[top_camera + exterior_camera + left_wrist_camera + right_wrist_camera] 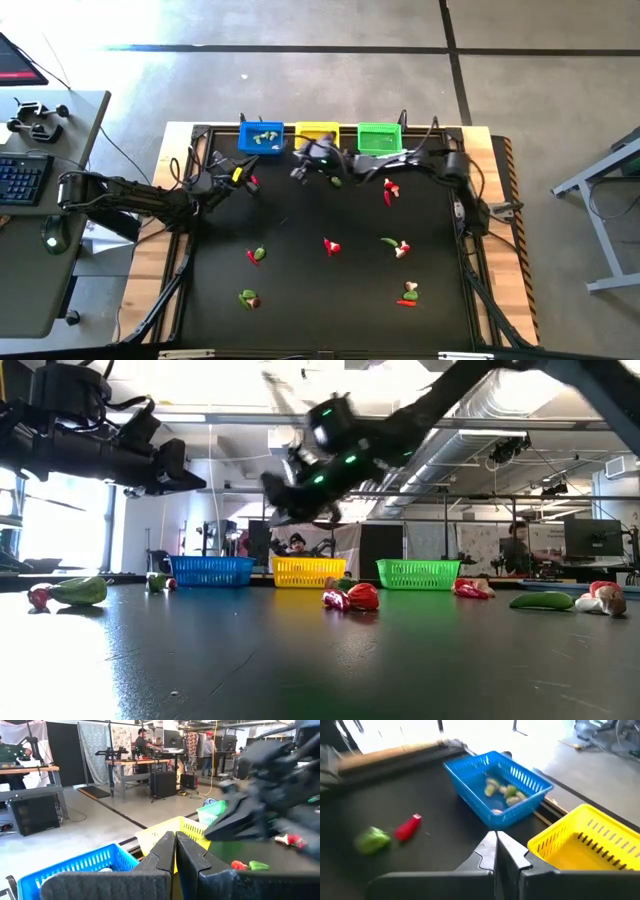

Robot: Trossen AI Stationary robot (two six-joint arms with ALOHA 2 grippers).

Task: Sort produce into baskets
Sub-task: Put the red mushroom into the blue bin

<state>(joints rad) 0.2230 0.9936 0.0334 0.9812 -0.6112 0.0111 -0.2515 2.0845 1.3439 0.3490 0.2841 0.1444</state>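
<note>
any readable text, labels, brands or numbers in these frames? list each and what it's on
None readable in any view.
Blue basket, yellow basket, green basket: no labels visible.
Keyboard on the side desk: key legends too small to read.
Screens in the room behind the table in the low view: too blurred to read.

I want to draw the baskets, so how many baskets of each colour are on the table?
Blue basket: 1
Yellow basket: 1
Green basket: 1
Total: 3 baskets
</note>
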